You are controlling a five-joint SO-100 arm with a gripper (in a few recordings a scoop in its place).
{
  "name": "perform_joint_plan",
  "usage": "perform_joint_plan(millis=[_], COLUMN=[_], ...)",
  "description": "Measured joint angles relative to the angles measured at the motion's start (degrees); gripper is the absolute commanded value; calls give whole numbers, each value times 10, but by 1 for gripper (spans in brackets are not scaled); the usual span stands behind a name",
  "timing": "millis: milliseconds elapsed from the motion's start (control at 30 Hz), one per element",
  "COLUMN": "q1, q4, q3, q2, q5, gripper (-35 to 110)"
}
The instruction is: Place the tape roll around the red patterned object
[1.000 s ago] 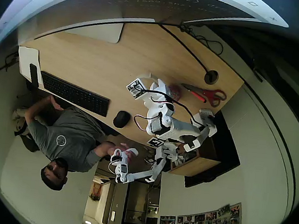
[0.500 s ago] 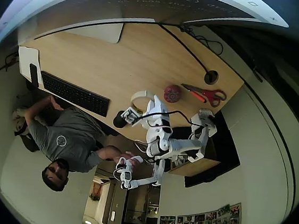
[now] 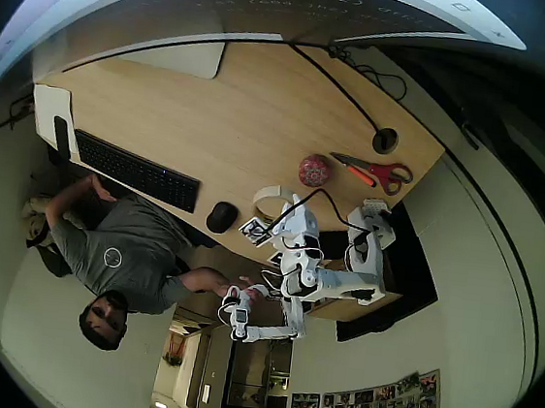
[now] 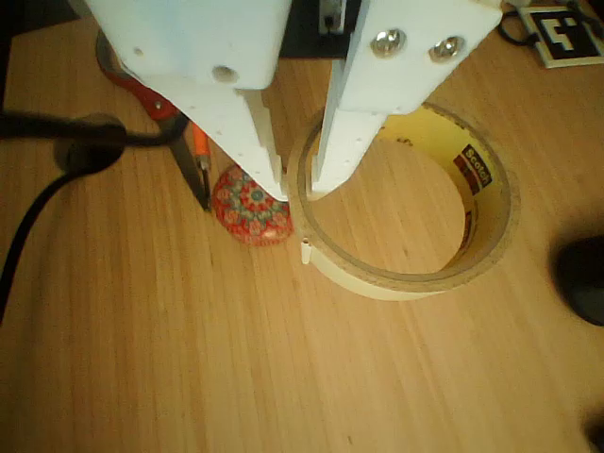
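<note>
In the wrist view the fingers (image 4: 300,189) pinch the wall of the tape roll (image 4: 415,274), lying beside the red patterned ball (image 4: 251,209). The overhead view adds red scissors (image 3: 377,171) near the table's (image 3: 213,120) right edge.

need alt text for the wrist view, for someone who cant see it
White two-finger gripper straddles the near rim of a beige-yellow tape ring, one finger inside and one outside, above a wooden table. A small red patterned dome sits just left of the ring, outside it.
</note>
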Motion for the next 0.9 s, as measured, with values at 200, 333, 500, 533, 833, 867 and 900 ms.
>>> perform_joint_plan(millis=[200,333,500,533,833,867,900], q1=[-23,-14,4,14,96,105,116], q4=[-76,-110,-116,-116,-112,-112,-115], q3=[113,167,185,185,206,206,212], q2=[47,76,99,102,130,133,136], q5=[14,13,-11,-14,-66,-71,-74], gripper=[0,0,0,0,0,0,0])
